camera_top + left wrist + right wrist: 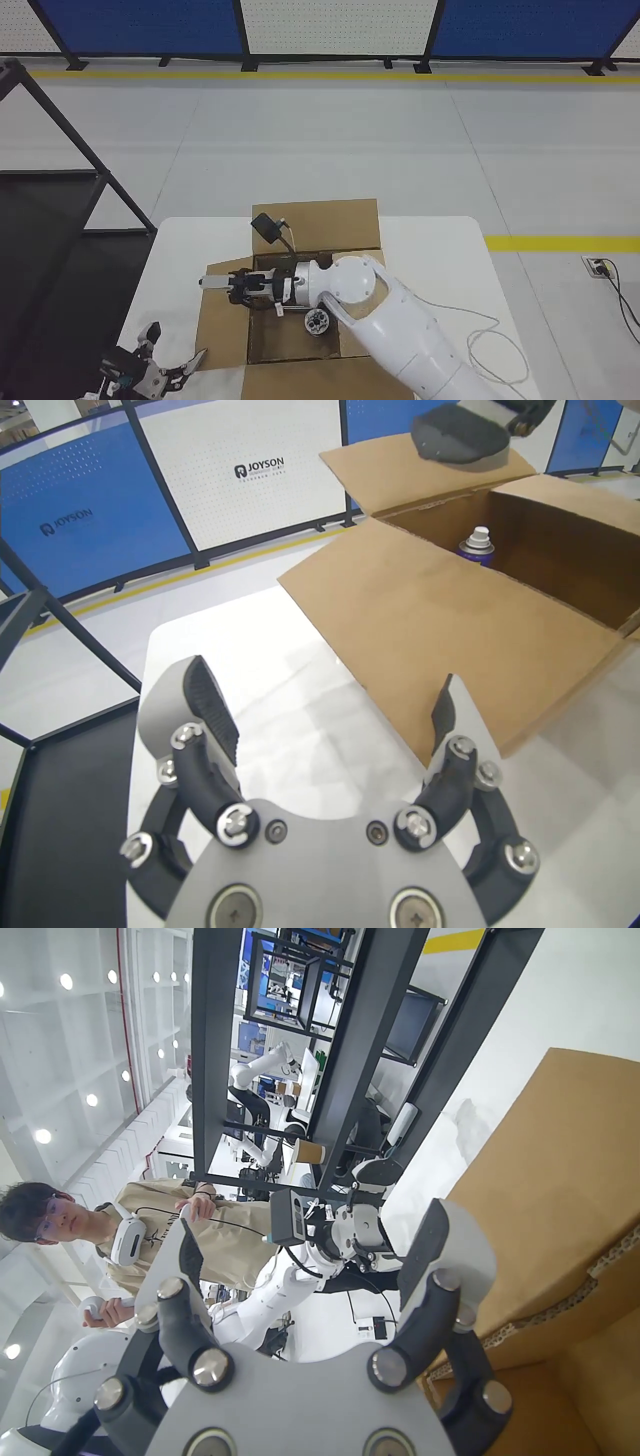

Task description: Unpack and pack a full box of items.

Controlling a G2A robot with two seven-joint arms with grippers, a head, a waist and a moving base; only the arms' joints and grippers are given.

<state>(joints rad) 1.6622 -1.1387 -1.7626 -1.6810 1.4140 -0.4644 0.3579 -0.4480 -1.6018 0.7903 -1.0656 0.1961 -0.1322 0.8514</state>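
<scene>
Left gripper [324, 674], right gripper [310, 1215]: jaws wide apart.

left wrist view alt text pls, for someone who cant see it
The left gripper is open above a white table, beside the spread flap of an open cardboard box. A spray can stands upright inside the box.

Cardboard box [425, 625] — matt brown paperboard, corrugated core exposed at cut edges. Table [225, 635] top: smooth, white, semi-gloss. Left gripper [325, 680]: satin metal plates, black ribbed pads [210, 705]. Spray can [477, 545] — shiny metal shoulder, white plastic nozzle.
</scene>
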